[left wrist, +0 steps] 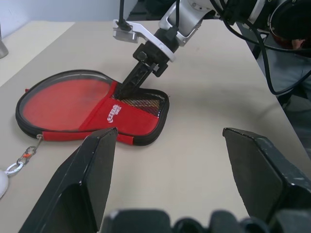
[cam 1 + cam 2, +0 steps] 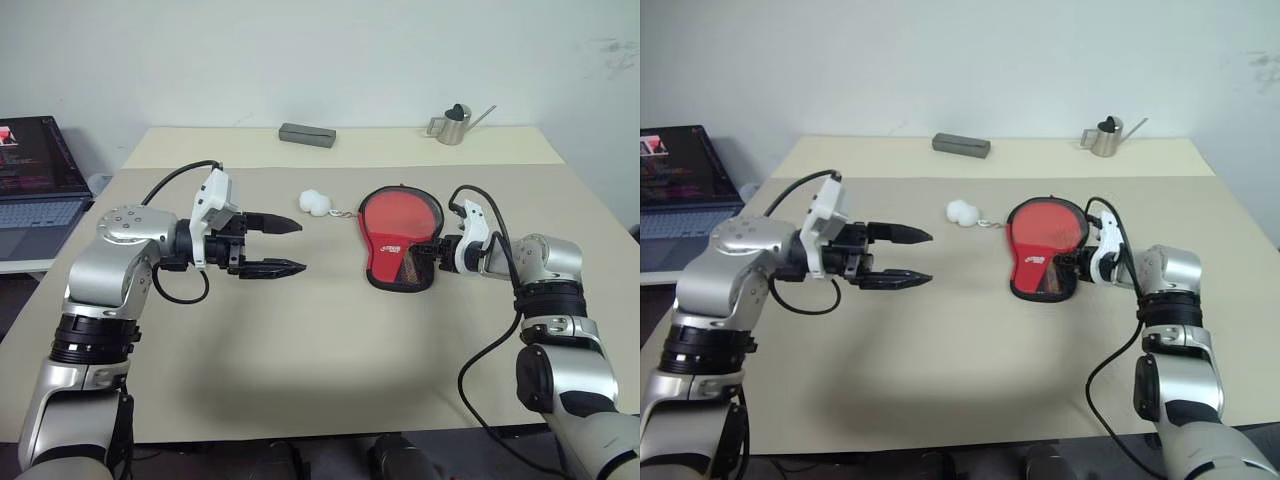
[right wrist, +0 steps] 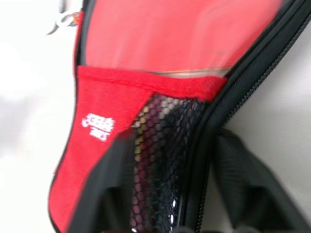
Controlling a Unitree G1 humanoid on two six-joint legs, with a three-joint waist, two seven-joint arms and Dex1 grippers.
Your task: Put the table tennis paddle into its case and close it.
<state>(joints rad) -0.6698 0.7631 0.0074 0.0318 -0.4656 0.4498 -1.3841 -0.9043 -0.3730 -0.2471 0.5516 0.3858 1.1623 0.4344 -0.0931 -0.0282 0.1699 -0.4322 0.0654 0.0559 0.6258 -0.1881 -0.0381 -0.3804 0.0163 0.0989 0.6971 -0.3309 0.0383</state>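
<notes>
Currently the case (image 2: 400, 240) lies flat on the table (image 2: 300, 340), red face up, its round end toward the far edge and its narrow mesh end toward me. Its red interior shows at the round end; that red surface is the table tennis paddle itself (its handle shows through the mesh).

My right gripper (image 2: 437, 250) sits at the case's near right edge. In the right wrist view one finger (image 3: 112, 189) lies over the mesh pocket and the other sits outside the zip edge (image 3: 233, 97), so the rim runs between them; whether they press on it I cannot tell.

My left gripper (image 2: 285, 246) hovers above the table, well apart from the case on its left, pointing toward it, fingers (image 1: 87, 179) spread wide with nothing between them.

A white pompom (image 2: 315, 203) rests just left of the case's round end, joined to it by a small chain (image 1: 26, 158). Beyond the case, near the table's far edge, are a grey box (image 2: 306, 135) and a small metal watering can (image 2: 455, 125). A laptop (image 2: 35, 180) stands off the table, far left of the case.
</notes>
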